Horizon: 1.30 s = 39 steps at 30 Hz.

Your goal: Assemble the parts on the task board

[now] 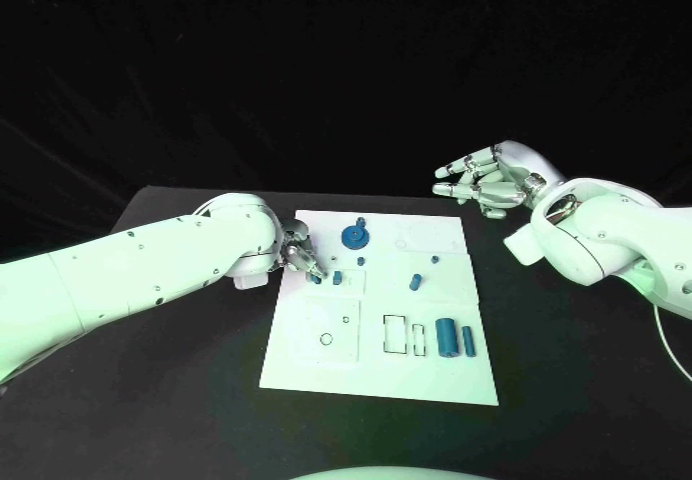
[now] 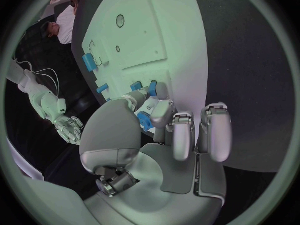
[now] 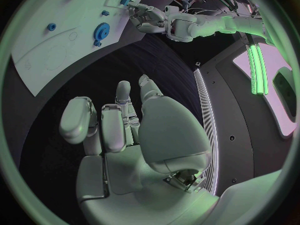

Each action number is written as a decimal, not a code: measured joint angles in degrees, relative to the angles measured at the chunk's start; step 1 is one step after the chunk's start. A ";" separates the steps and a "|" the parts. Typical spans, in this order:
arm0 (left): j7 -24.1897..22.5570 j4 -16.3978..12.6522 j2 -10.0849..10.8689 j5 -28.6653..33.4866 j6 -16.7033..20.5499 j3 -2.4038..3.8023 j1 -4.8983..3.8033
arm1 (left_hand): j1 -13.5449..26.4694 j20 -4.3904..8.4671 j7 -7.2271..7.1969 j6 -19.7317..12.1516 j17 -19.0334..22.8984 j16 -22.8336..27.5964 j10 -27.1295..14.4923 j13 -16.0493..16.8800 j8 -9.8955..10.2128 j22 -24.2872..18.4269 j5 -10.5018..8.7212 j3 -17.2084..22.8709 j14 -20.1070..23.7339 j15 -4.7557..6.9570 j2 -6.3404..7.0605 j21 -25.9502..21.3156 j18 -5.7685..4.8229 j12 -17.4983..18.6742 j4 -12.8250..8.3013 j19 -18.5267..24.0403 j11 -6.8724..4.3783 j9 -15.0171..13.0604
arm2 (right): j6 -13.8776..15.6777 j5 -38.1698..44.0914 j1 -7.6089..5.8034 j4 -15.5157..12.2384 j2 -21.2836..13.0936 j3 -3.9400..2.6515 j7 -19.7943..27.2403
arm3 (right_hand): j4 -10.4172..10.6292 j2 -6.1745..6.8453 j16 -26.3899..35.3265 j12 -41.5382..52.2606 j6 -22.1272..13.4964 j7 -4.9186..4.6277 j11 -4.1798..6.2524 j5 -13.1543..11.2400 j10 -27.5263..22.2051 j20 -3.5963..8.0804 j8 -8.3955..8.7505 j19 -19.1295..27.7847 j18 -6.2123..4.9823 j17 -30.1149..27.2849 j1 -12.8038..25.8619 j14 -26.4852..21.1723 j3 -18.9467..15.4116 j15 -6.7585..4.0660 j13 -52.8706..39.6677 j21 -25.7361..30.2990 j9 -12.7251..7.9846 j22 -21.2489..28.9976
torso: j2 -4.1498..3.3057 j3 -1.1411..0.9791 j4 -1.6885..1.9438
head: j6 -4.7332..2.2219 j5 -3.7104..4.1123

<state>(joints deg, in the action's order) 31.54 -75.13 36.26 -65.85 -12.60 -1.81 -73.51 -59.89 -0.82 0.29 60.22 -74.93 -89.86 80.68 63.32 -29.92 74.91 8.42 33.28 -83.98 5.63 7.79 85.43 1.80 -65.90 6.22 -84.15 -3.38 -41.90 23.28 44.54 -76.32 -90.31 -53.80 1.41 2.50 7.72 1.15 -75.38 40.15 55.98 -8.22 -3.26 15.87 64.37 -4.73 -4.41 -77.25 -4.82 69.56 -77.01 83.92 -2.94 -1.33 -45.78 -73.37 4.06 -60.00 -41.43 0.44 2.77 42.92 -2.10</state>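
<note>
Centrally, white task board [image 1: 378, 375] flat on black table [image 1: 577, 370].

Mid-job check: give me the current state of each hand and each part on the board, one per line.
left hand: over the board's left edge, fingertips at a small blue part; whether it grips it is unclear.
right hand: raised off the board, fingers apart, holding nothing.
task board: flat on the table.
blue gear: on the board near its far edge.
blue cylinder: lying near the board's right edge.
</note>
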 measured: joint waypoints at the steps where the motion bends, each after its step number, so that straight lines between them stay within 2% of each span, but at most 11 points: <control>1: 0.12 0.04 -0.07 0.00 0.00 0.00 0.00 | 0.27 0.00 0.00 0.00 0.00 0.00 0.00 0.00 -0.01 0.00 0.00 -0.17 0.00 0.00 -0.27 0.00 0.01 0.00 0.17 0.00 0.00 0.01 | 0.00 0.00 0.00 0.01 0.01 0.00 0.00 | 0.00 0.00 0.00 0.00 0.00 0.00 0.00 0.00 0.00 0.00 0.00 0.00 0.00 0.00 0.00 0.00 0.00 0.00 0.02 0.00 0.00 0.00 | 0.00 0.00 0.01 | 0.02 0.01; 9: 0.90 0.47 -0.54 0.03 -0.03 0.00 -0.04 | 1.27 0.00 -0.30 0.51 0.00 0.00 0.00 0.07 0.19 0.00 0.00 -1.09 0.00 0.00 -0.23 0.23 0.00 0.00 0.73 0.00 0.00 0.07 | 0.00 -0.03 0.00 0.03 0.04 0.00 0.00 | 0.18 0.00 0.23 0.00 0.00 0.00 0.00 0.00 0.00 0.00 0.00 0.00 0.00 -0.06 0.00 0.00 -0.18 0.00 0.02 0.00 0.00 0.16 | 0.00 0.00 0.03 | 0.10 -0.02; 13: 1.20 0.63 -0.69 0.03 -0.19 -0.05 -0.01 | 2.31 0.00 -0.31 0.91 0.01 0.00 0.00 0.16 0.19 0.00 0.03 -3.05 0.00 0.00 0.73 0.28 0.00 0.00 1.27 0.00 0.00 0.09 | 0.00 -0.05 0.00 0.03 0.03 0.00 0.00 | 0.18 0.00 0.23 0.00 0.00 0.00 0.00 0.00 0.00 0.00 0.00 0.00 0.00 -0.08 0.00 0.00 -0.18 0.00 0.02 0.23 0.00 0.23 | 0.01 0.00 0.01 | 0.12 -0.03; 17: 1.42 0.73 -0.77 0.03 -0.36 -0.03 -0.02 | 3.17 0.00 -0.19 1.05 0.01 0.00 0.00 0.24 0.51 0.00 0.03 -5.03 0.00 0.00 1.02 0.49 0.00 0.00 2.14 0.00 0.00 0.16 | 0.00 -0.05 0.00 0.04 0.00 0.00 0.00 | 0.18 0.00 0.23 0.00 0.00 0.00 0.00 0.00 0.00 0.21 0.00 0.21 -0.01 -0.08 0.00 0.00 -0.18 0.00 0.02 0.34 0.00 0.30 | 0.02 0.00 0.01 | 0.13 0.02; 20: 1.54 0.84 -0.85 0.03 -0.48 -0.02 -0.03 | 4.36 0.00 -0.09 1.32 0.01 0.00 0.00 0.30 0.55 0.00 0.03 -7.08 0.00 0.00 1.11 0.49 0.00 0.00 2.96 0.00 0.00 0.22 | 0.00 -0.05 0.00 0.04 -0.01 0.00 0.00 | 0.24 0.00 0.23 0.00 0.00 0.00 0.00 0.00 0.00 0.21 0.00 0.21 -0.08 -0.14 0.00 0.00 -0.24 0.00 0.02 0.34 0.00 0.47 | 0.02 0.00 0.01 | 0.14 0.05; 22: 1.63 0.86 -0.88 0.03 -0.52 -0.01 -0.04 | 4.65 0.00 -0.09 1.32 0.01 0.00 -0.01 0.38 0.55 0.00 0.03 -8.40 0.00 0.00 1.18 0.49 0.00 0.00 3.47 0.00 0.00 0.22 | 0.00 -0.05 0.00 0.03 -0.01 0.00 0.00 | 0.50 0.00 0.23 0.00 0.00 0.00 0.00 0.00 0.00 0.21 0.00 0.21 -0.88 -0.21 0.00 0.00 -0.50 0.00 0.09 0.34 0.00 0.55 | 0.02 0.00 0.01 | 0.14 0.09; 34: 1.98 0.89 -0.88 0.18 -0.48 0.06 -0.03 | 5.24 0.20 0.01 1.63 0.02 0.00 -0.01 0.67 0.85 0.00 0.03 -16.57 0.00 -0.01 1.31 0.94 0.00 -0.07 5.96 0.21 0.01 0.21 | 0.01 -0.05 0.00 -0.02 -0.06 0.00 -0.02 | 0.74 0.00 0.45 0.00 0.00 0.00 0.00 0.00 0.00 0.00 0.00 0.42 -0.88 -0.32 0.00 0.00 -1.01 0.00 0.09 0.58 0.00 0.72 | 0.02 0.05 0.02 | 0.23 0.14; 36: 1.98 0.79 -0.79 0.22 -0.36 0.11 0.01 | 5.17 0.20 0.00 1.63 0.02 0.00 0.19 0.74 0.85 0.00 0.03 -18.09 0.00 -0.01 0.80 1.15 0.00 -0.25 6.61 0.21 0.20 0.18 | 0.01 -0.05 0.00 -0.02 -0.06 0.00 -0.03 | 0.89 -0.03 0.45 0.00 0.00 0.00 0.00 0.00 0.00 0.00 0.00 0.42 -0.89 -0.31 0.04 0.00 -1.17 0.00 0.16 0.58 0.00 0.85 | 0.02 0.07 0.02 | 0.23 0.14; 39: 1.98 0.50 -0.45 0.33 0.01 0.16 0.09 | 5.17 0.20 0.00 1.63 0.02 0.00 0.40 0.86 0.87 0.00 -0.14 -20.52 0.00 -0.01 0.80 1.34 0.00 -0.25 7.54 0.21 0.00 0.03 | 0.01 -0.05 0.00 -0.01 -0.06 0.00 -0.03 | 1.14 -0.56 0.45 0.00 0.00 0.00 0.00 0.00 0.00 0.00 0.00 0.42 -0.88 -0.31 0.56 0.00 -1.42 0.00 0.15 0.58 0.00 0.94 | 0.02 0.07 0.01 | 0.24 0.19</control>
<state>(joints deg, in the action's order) 33.51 -74.63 35.81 -65.52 -12.59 -1.65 -73.42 -54.72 -0.62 0.29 61.85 -74.91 -89.86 81.09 64.18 -29.05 74.91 8.28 12.75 -83.97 5.63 8.60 86.78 1.79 -66.15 13.76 -83.94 -3.38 -41.87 23.29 44.49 -76.32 -90.33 -53.86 1.41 2.48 8.86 0.59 -74.94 40.14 55.98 -8.23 -3.26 15.87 64.37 -4.73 -4.41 -76.83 -5.70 69.25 -76.46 83.93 -4.36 -1.33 -45.62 -72.79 4.06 -59.06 -41.41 0.51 2.78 43.16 -1.91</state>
